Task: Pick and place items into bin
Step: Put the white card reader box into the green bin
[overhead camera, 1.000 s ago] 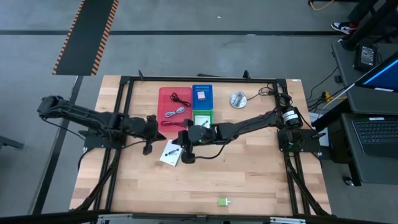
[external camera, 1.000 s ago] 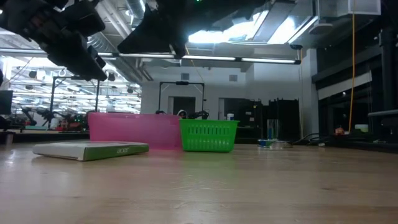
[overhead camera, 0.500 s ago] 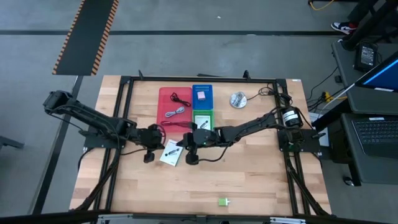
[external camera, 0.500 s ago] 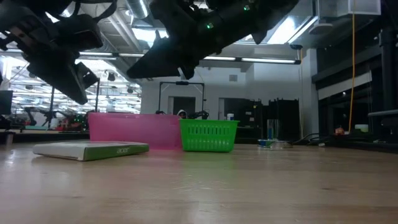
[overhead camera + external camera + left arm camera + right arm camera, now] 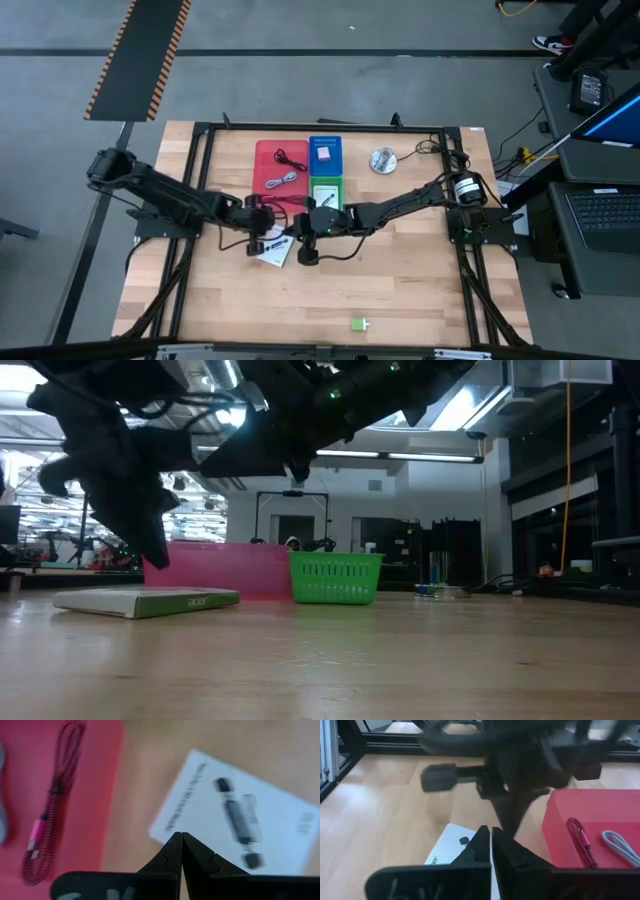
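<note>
High view: arms partly hide white card [image 5: 272, 252].

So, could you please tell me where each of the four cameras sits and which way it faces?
High view: overhead, looking straight down; both arms meet mid-table over the white printed card.
Low view: table height, facing the room; dark arms hang above the pink plastic bin.
Left wrist view: looks down past the shut left gripper at the card.
Right wrist view: looks past the shut right gripper at the left arm.
Shared: both wrist views show the card and the bin.
</note>
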`<state>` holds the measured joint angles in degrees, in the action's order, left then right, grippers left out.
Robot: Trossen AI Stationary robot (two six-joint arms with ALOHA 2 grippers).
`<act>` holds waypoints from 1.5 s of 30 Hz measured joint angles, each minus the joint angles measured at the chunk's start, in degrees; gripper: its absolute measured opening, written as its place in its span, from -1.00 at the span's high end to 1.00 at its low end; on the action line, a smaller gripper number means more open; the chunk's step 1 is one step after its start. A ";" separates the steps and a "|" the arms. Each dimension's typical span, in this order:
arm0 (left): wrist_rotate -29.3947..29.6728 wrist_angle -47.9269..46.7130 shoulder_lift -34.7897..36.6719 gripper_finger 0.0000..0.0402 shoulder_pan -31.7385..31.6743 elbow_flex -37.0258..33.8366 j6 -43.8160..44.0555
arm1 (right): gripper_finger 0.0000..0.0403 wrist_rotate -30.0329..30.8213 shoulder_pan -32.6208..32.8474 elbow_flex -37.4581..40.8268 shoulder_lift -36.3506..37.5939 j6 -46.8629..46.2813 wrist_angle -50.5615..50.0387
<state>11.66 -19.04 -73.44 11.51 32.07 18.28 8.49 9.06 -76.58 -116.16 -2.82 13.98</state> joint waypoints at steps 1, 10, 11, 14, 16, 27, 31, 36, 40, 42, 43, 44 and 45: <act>0.80 -0.28 -0.94 0.98 -0.31 0.45 0.00 | 1.00 0.00 0.09 0.00 0.00 0.04 -0.07; 2.83 -0.44 -4.36 0.98 -1.28 2.78 -1.53 | 1.00 -0.03 0.15 0.00 0.00 0.06 -0.11; 2.83 -0.59 -4.36 0.98 -1.30 2.78 -1.53 | 1.00 -0.04 0.15 0.00 0.00 0.05 -0.12; 2.85 -0.69 -4.36 0.98 -1.30 2.78 -1.15 | 1.00 -0.04 0.15 0.00 0.00 0.05 -0.12; 2.85 -0.71 -4.36 0.98 -1.29 2.78 -1.09 | 1.00 -0.07 0.15 0.00 0.00 0.05 -0.14; 2.78 -1.72 -5.13 0.98 -1.27 2.71 -0.74 | 1.00 -0.07 0.15 0.00 0.00 0.04 -0.14; 3.13 -1.66 -7.24 0.98 -1.06 2.71 -0.46 | 1.00 -0.07 0.15 0.00 0.00 0.05 -0.14; 4.49 -0.92 -8.23 0.98 -1.12 2.76 -0.44 | 1.00 -0.07 0.13 0.00 0.00 0.03 -0.14; 4.30 0.00 -8.25 0.98 -1.12 2.76 -0.46 | 1.00 -0.07 0.13 0.00 0.00 0.03 -0.14; 4.31 -0.01 -8.25 0.98 -1.12 2.76 -0.46 | 1.00 -0.07 0.13 0.00 -0.02 0.03 -0.16; 4.30 -0.01 -8.26 0.98 -1.12 2.76 -0.46 | 1.00 -0.07 0.13 0.00 -0.02 0.03 -0.16; 4.27 -0.01 -8.27 0.98 -1.12 2.76 -0.46 | 1.00 -0.07 0.13 0.00 -0.02 0.03 -0.16; 4.27 -0.01 -8.27 0.98 -1.12 2.76 -0.46 | 1.00 -0.07 0.13 0.00 -0.02 0.03 -0.16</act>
<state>15.92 -19.05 -81.71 10.39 34.83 17.83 8.43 9.19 -76.58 -116.18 -2.79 13.82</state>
